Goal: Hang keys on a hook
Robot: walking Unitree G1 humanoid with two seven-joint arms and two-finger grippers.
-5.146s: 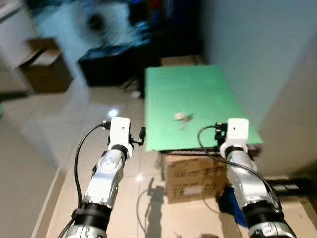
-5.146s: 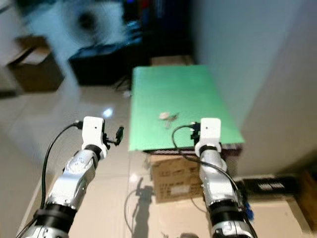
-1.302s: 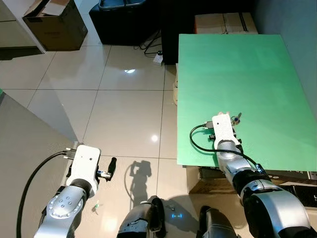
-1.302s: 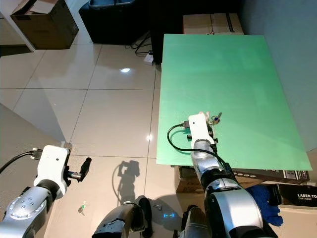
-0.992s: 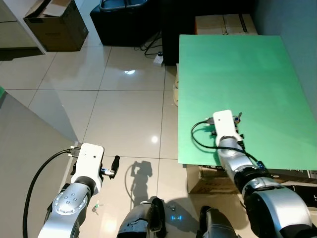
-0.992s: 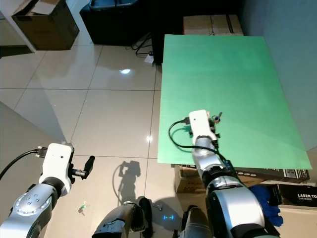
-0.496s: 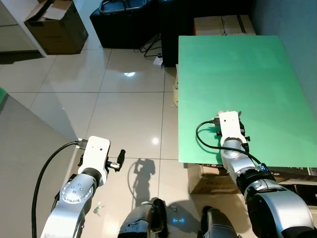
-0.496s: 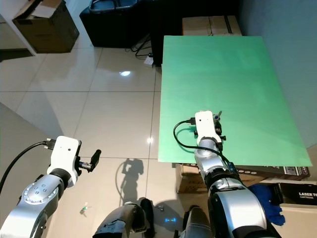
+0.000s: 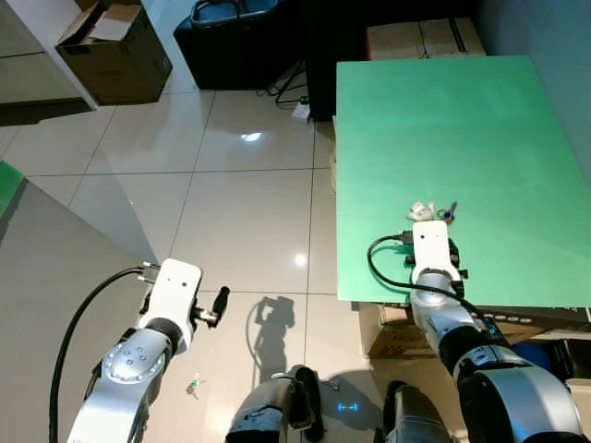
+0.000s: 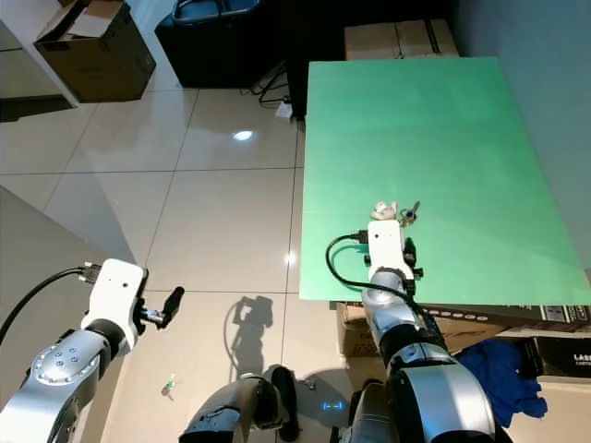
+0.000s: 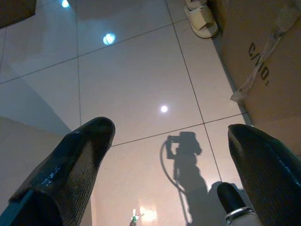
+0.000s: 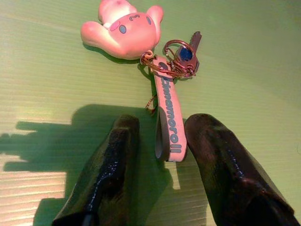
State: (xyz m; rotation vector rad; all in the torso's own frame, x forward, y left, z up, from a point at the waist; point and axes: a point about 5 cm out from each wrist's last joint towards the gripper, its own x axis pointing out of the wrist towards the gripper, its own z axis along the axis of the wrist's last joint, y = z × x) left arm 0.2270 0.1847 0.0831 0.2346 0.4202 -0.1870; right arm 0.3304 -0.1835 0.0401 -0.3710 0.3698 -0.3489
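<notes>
Your right gripper (image 12: pixel 157 141) was open astride the keys' strap (image 12: pixel 168 120) | strap ran lengthwise away from it | keys (image 12: pixel 183 54) just beyond.

Sharp, bright — floor (image 9: pixel 249 203) glare.

One key (image 12: pixel 188 51), one smooth white charm (image 12: pixel 123 30), one strap (image 12: pixel 170 113), one green table (image 9: pixel 462 129), two sandals (image 11: pixel 201 21).

Before me a green table (image 9: pixel 443 120) stands on glossy beige floor tiles (image 9: pixel 240 212) that mirror ceiling lights, with cardboard boxes (image 9: pixel 115 51) and a black cabinet (image 9: pixel 240 41) beyond.
</notes>
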